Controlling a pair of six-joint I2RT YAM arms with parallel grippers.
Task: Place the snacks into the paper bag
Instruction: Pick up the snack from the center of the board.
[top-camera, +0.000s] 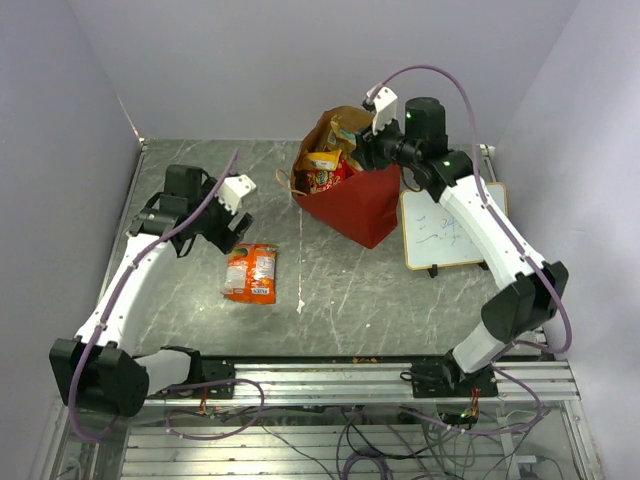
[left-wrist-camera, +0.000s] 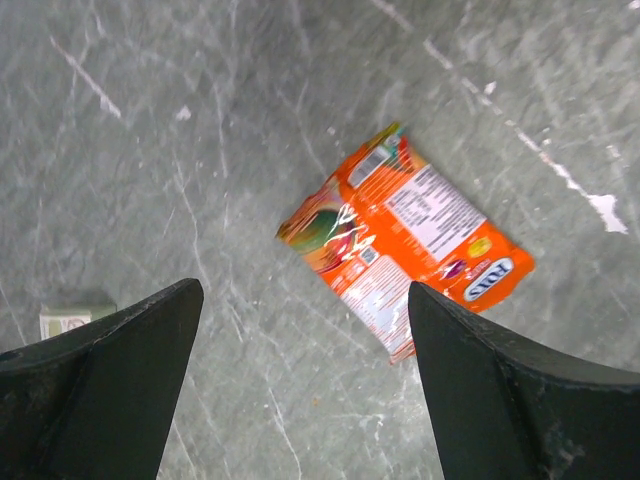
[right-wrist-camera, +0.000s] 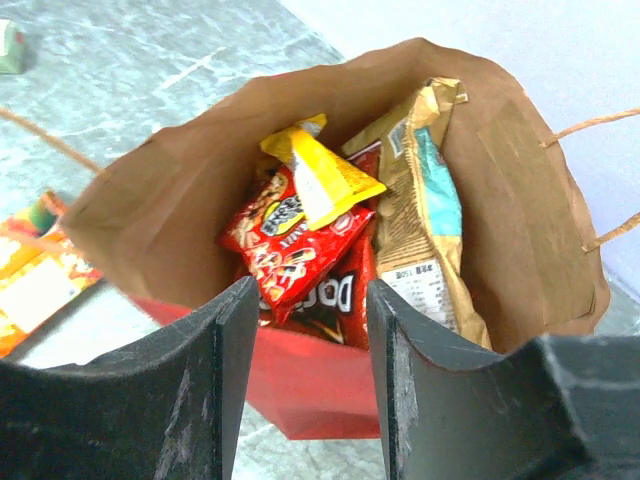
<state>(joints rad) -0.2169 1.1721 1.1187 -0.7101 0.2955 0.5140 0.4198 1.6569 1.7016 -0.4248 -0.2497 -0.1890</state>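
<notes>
Jaws apart: L gripper (left-wrist-camera: 303, 300) over orange packet (left-wrist-camera: 400, 235), R gripper (right-wrist-camera: 308, 290) over bag (right-wrist-camera: 160, 210) by whiteboard (top-camera: 445, 232).

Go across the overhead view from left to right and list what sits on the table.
Orange snack packet → red paper bag → whiteboard.

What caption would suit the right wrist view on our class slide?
Open right gripper poised over the paper bag, several snacks already inside.
</notes>
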